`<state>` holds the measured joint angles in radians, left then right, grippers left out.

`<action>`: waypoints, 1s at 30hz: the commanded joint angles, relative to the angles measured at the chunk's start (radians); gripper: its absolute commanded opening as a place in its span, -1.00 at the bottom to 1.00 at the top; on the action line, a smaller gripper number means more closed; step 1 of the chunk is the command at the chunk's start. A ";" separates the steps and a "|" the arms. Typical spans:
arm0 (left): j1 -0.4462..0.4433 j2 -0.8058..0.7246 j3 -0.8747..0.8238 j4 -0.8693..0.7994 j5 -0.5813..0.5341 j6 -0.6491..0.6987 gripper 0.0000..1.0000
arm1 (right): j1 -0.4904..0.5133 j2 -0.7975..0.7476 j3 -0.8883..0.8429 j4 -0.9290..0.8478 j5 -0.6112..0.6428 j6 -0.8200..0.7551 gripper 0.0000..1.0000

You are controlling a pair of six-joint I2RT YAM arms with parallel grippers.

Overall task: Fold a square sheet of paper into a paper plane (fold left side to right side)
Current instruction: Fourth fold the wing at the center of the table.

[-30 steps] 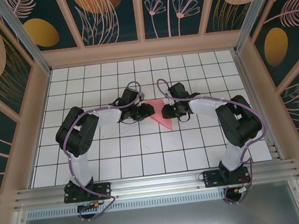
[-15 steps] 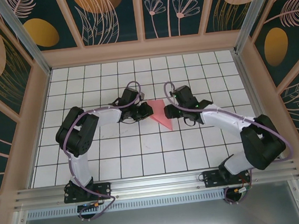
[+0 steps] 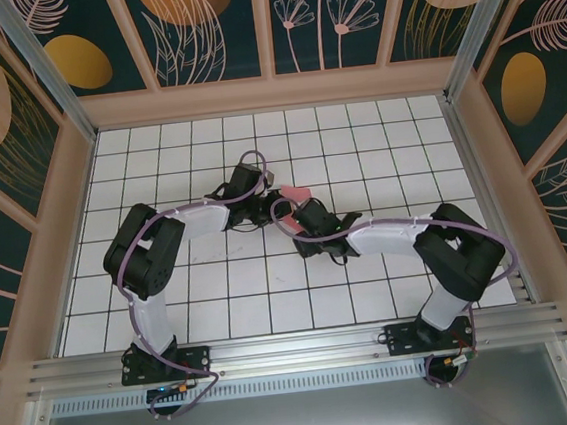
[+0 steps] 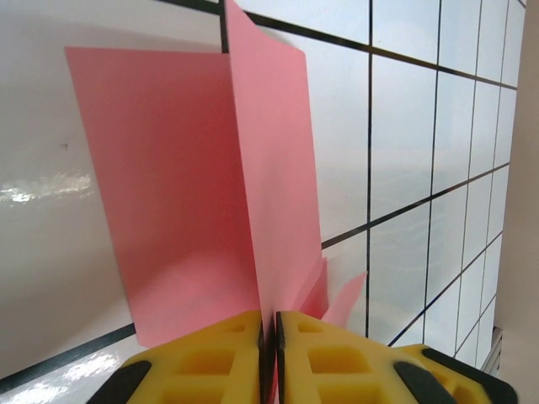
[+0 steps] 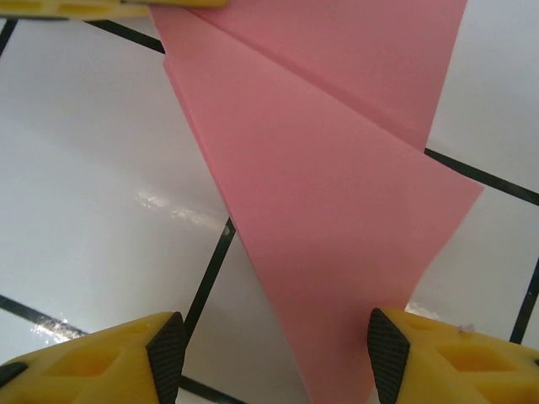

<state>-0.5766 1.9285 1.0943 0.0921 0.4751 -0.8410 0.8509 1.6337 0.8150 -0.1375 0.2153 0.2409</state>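
Paper (image 3: pixel 295 191), salmon-pink, folded and creased, a little beyond the middle of the white gridded surface (image 3: pixel 170 284), between the tips of the two arms. From the left wrist, paper (image 4: pixel 194 194) standing up off the tiles: one flap on edge, a broader one leaning away to the left, smaller folded layers bunched at the near end. Left fingers (image 4: pixel 244 337), yellow, pressed together and pinching that near end, nothing but the sheet's thickness between them; from overhead, left fingers (image 3: pixel 271 210) right against the pink. Right fingers (image 5: pixel 164 358), yellow with dark pads, spread wide and gripping nothing, straddling the narrow point of the paper (image 5: pixel 337 194). Right-hand pad at or just beside the paper's edge, left-hand pad apart from it over bare tile. One straight diagonal crease across the upper part. Plain pink on every visible face, glossy white tile and black grid lines beneath.
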 commanded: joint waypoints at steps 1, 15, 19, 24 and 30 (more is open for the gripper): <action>-0.006 -0.037 0.026 -0.023 0.018 -0.009 -0.69 | 0.006 0.016 0.038 0.029 0.051 -0.011 0.25; -0.006 -0.046 0.035 -0.044 0.013 0.005 -0.68 | -0.026 0.052 0.048 0.053 0.049 -0.008 0.09; -0.005 -0.046 0.038 -0.048 0.010 0.009 -0.68 | -0.042 0.044 0.041 0.061 0.020 -0.012 0.02; -0.005 -0.048 0.041 -0.052 0.011 0.011 -0.68 | -0.064 0.043 0.034 0.066 0.000 -0.014 -0.11; -0.005 -0.052 0.047 -0.061 0.005 0.017 -0.65 | -0.070 0.047 0.029 0.072 -0.021 -0.015 -0.29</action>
<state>-0.5766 1.9129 1.1141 0.0528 0.4747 -0.8394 0.7849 1.6749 0.8421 -0.0860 0.2173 0.2333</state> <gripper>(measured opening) 0.173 0.365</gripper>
